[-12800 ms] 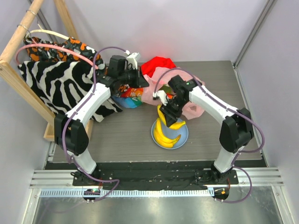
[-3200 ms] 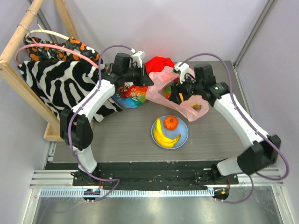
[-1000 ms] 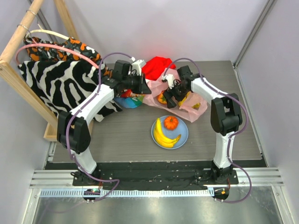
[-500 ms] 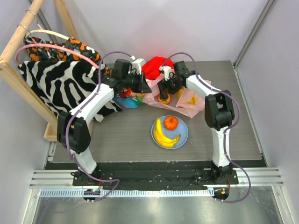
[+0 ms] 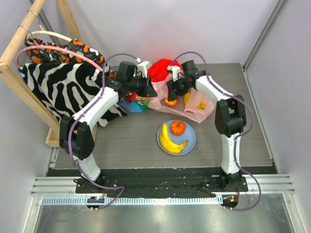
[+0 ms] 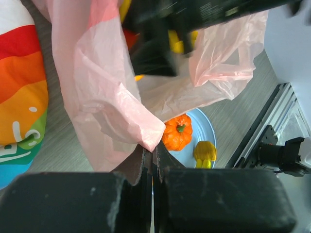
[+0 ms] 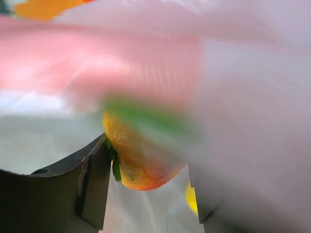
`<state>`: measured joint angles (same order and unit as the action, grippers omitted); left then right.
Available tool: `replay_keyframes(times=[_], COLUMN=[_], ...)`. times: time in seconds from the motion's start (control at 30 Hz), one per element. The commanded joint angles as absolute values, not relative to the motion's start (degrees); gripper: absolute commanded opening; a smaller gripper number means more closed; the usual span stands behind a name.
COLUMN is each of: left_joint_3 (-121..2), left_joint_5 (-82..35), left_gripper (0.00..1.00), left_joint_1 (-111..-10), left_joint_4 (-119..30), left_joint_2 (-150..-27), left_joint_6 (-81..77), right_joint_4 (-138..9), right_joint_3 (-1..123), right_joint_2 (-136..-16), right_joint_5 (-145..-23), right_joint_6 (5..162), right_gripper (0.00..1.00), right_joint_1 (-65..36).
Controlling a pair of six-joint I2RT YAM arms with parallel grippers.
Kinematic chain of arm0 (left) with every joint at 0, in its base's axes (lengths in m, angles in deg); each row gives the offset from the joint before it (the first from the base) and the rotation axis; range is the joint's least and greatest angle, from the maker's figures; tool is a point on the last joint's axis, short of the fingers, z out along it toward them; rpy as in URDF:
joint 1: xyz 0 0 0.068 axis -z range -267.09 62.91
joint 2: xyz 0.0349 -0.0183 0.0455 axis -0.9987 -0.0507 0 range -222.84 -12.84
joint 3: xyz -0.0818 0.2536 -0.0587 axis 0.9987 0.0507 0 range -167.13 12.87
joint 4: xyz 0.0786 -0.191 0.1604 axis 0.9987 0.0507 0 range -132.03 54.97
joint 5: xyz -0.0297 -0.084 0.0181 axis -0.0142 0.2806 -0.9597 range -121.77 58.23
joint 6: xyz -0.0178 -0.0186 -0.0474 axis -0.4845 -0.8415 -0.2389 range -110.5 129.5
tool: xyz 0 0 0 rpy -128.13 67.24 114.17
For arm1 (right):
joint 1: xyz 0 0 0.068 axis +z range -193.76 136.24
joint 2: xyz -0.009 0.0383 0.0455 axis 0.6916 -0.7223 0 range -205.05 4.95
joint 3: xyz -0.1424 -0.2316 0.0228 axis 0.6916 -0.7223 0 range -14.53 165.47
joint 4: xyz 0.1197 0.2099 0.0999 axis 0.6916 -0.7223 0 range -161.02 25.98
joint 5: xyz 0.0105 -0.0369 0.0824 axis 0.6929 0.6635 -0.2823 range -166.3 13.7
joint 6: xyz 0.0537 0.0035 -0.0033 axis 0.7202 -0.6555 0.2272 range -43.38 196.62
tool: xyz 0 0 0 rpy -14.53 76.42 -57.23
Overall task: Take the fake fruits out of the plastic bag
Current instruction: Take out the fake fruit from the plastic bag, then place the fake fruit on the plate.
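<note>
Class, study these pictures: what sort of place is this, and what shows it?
Most likely a robotics lab test cell: a left arm and right arm bolted to a metal rail at a panel-walled table, handling props: toy fruits on a blue plate and a pink plastic bag.

I see the pink plastic bag (image 5: 156, 99) crumpled at the back of the counter (image 5: 121, 141), holding an orange-red fruit (image 7: 141, 170) with a green top and a yellow piece (image 5: 200, 104). The banana bunch (image 5: 170, 141) and orange pumpkin (image 5: 178, 127) lie together on the blue plate (image 5: 192, 141), outside it.
</note>
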<state>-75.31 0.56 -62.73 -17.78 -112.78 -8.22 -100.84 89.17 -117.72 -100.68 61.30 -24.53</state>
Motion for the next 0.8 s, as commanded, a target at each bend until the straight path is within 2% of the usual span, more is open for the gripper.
replay_keyframes(times=[0.0, 0.13, 0.23, 0.33, 0.37, 0.47, 0.77], left_joint_3=[-78.0, -79.2, -80.1, -81.3, -81.5, -81.1, -78.4], left_joint_5=[0.7, 1.6, 1.8, 1.8, 1.8, 1.7, 0.8], left_gripper=[0.0, 0.0, 0.0, 0.0, 0.0, 0.0, 0.0], left_joint_1=[-62.8, -62.7, -62.7, -62.7, -62.7, -62.7, -62.7], left_joint_4=[-19.0, -20.5, -21.0, -20.7, -20.8, -20.8, -20.5], left_joint_2=[-113.3, -114.5, -115.1, -115.5, -115.4, -115.1, -112.9], left_joint_6=[-7.8, -9.4, -9.9, -9.7, -9.6, -9.5, -8.5], right_joint_4=[-106.4, -115.1, -129.4, -150.2, -150.2, -150.2, -150.2], right_joint_3=[90.0, 87.6, 86.1, 84.1, 82.3, 75.4, 70.3], right_joint_2=[-103.6, -98.2, -98.8, -102.8, -102.9, -100.3, -96.2], right_joint_5=[-105.4, -116.8, -124.8, -126.8, -125.3, -122.4, -118.9], right_joint_6=[60.8, 53.2, 45.0, 27.6, 29.4, 25.2, 21.8], right_gripper=[0.38, 0.4, 0.4, 0.38, 0.36, 0.36, 0.36], right_joint_1=[-28.1, -29.9, -29.9, -29.8, -29.9, -29.4, -25.0])
